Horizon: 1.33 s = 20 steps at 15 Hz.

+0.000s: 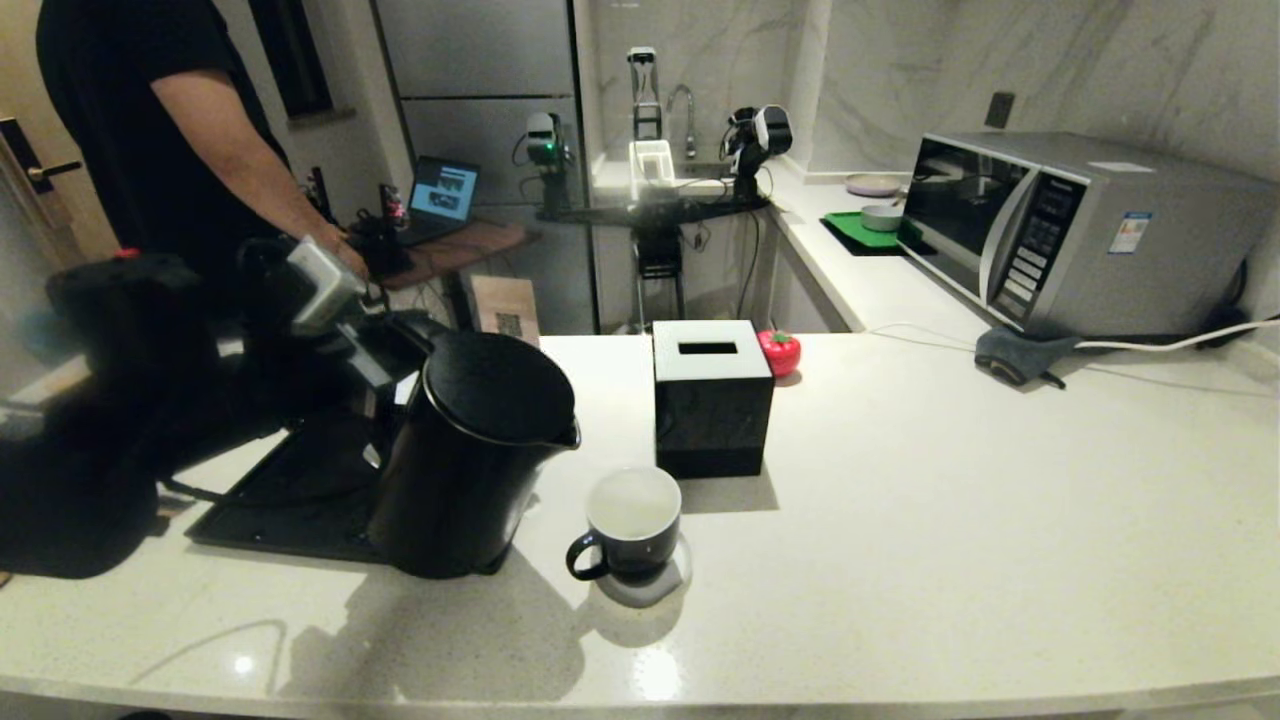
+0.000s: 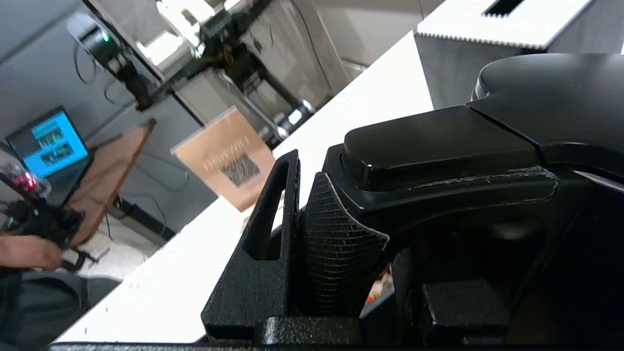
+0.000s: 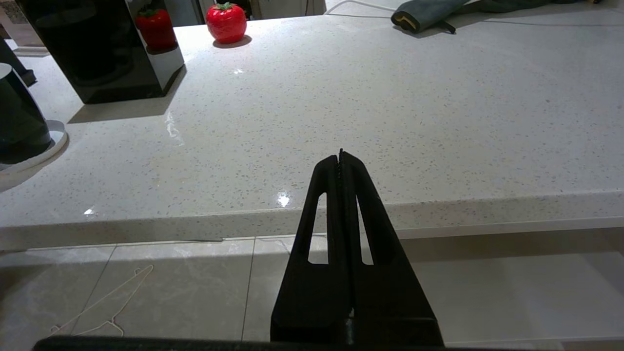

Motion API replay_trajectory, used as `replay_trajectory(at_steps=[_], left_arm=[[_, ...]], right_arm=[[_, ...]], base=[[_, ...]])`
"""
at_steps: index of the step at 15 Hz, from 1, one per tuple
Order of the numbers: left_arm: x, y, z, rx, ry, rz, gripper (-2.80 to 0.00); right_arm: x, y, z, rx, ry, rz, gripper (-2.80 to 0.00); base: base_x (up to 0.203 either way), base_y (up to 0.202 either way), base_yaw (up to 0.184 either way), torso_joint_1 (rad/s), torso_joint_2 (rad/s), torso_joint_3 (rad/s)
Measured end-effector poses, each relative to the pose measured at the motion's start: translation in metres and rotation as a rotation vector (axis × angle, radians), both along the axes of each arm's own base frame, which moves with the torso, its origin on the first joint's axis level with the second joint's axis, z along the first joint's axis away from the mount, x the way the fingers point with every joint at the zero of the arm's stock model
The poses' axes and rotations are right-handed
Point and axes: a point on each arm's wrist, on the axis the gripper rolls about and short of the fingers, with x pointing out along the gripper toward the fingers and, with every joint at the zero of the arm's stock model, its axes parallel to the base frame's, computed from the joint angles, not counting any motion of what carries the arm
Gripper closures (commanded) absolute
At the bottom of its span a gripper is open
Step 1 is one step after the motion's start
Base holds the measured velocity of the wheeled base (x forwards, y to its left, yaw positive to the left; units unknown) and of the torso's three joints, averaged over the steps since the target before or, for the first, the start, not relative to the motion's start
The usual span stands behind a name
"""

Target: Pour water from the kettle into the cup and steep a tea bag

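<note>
Near the counter's [image 1: 900, 520] left edge, the left gripper [image 1: 385, 375] pinched the loop handle of the kettle [image 1: 470, 455], which leaned toward the cup, so the pour looked about to begin; the next move would call for tipping the spout further over the cup [image 1: 630, 525], just right of it near the front edge. The cup's white inside looked empty, no tea bag visible. The right gripper [image 3: 340, 161], fingers pressed together, hung idle off the front edge.

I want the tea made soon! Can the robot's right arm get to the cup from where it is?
Probably yes. The right gripper hangs shut, low in front of the counter, empty. The stretch of counter between it and the cup looks bare, and the left gripper is busy on the kettle handle on the cup's other side.
</note>
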Motion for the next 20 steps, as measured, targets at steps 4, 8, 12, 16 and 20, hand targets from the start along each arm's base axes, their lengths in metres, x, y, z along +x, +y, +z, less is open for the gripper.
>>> replay_trajectory(at_steps=[4,8,12,16,20], left_arm=[[0.0,0.0,0.0,0.01,0.006,0.004,0.0],[0.001,0.001,-0.001,0.03,0.015,0.028,0.0],[0.005,0.0,0.002,0.067,0.021,0.022,0.0],[0.009,-0.002,0.006,0.097,0.019,0.013,0.0],[0.011,-0.006,0.008,0.099,0.015,0.001,0.0]], right_arm=[[0.0,0.0,0.0,0.0,0.001,0.0,0.0],[0.0,0.0,0.0,0.0,0.0,0.0,0.0],[0.0,0.0,0.0,0.0,0.001,0.0,0.0],[0.0,0.0,0.0,0.0,0.0,0.0,0.0],[0.0,0.0,0.0,0.0,0.0,0.0,0.0]], base=[[0.0,0.0,0.0,0.0,0.0,0.0],[0.0,0.0,0.0,0.0,0.0,0.0],[0.0,0.0,0.0,0.0,0.0,0.0],[0.0,0.0,0.0,0.0,0.0,0.0],[0.0,0.0,0.0,0.0,0.0,0.0]])
